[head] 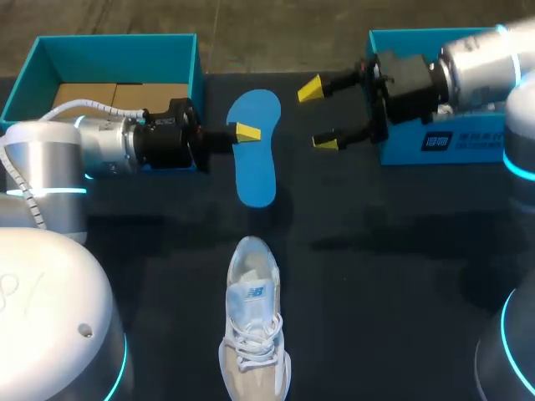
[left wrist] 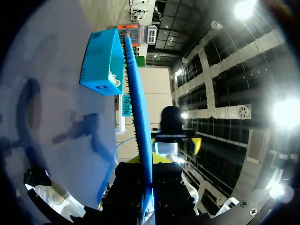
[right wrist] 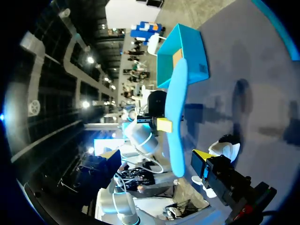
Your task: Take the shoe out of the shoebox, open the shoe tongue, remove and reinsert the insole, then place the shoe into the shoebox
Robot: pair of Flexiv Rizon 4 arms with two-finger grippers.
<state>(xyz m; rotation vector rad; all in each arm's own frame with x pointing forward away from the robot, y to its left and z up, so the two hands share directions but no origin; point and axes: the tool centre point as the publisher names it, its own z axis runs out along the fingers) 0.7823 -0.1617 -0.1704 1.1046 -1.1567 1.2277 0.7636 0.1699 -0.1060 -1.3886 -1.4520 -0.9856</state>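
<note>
Left gripper (head: 247, 132) clamps the blue insole (head: 257, 175); right gripper (head: 318, 115) gapes wide near the white-labelled shoebox (head: 405, 150)

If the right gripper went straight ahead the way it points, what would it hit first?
Probably the blue insole that the left gripper holds, straight ahead of the right gripper, though depth is unclear.

Dark label (head: 452, 140) with white print on the front wall of the blue box (head: 410, 150), up right of the shoe (head: 253, 334). Blue logo (head: 253, 294) on the shoe's side. We can read neither.
</note>
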